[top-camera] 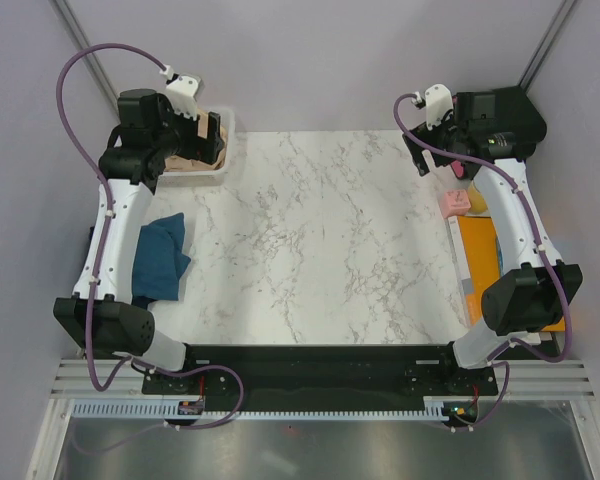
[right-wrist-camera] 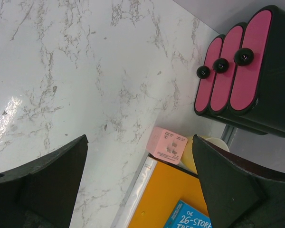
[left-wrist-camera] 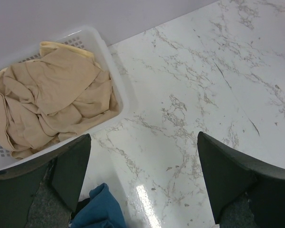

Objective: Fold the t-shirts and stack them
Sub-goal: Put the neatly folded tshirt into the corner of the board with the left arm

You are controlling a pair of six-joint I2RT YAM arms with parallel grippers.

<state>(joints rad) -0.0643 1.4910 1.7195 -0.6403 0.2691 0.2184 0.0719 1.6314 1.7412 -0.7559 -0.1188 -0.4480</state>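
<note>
Black fingers of the left end effector (left-wrist-camera: 143, 137) frame the near edge of its wrist view. They are spread wide with nothing between them, hanging over the far left corner of the marble worktop (top-camera: 330, 250), just beside the white slotted basket (left-wrist-camera: 115, 80). The right end effector (right-wrist-camera: 139, 140) is likewise spread and empty, over the far right side near a pink cube (right-wrist-camera: 167, 145) and a drawer unit (right-wrist-camera: 237, 61) with three pink fronts.

I count at least three shirts. A beige t-shirt (left-wrist-camera: 52, 95) lies crumpled inside the basket, and a teal-blue t-shirt (top-camera: 162, 258) is bunched on the worktop at the left edge, partly under the left arm. I can see a third, black shirt under the teal one.

All look light, limp and thin. I would expect them to sag and drag rather than hold any shape. On the beige one, a raised ridge at the top of the heap seems the easiest pinch. The teal one is better taken at a free outer fold.
</note>
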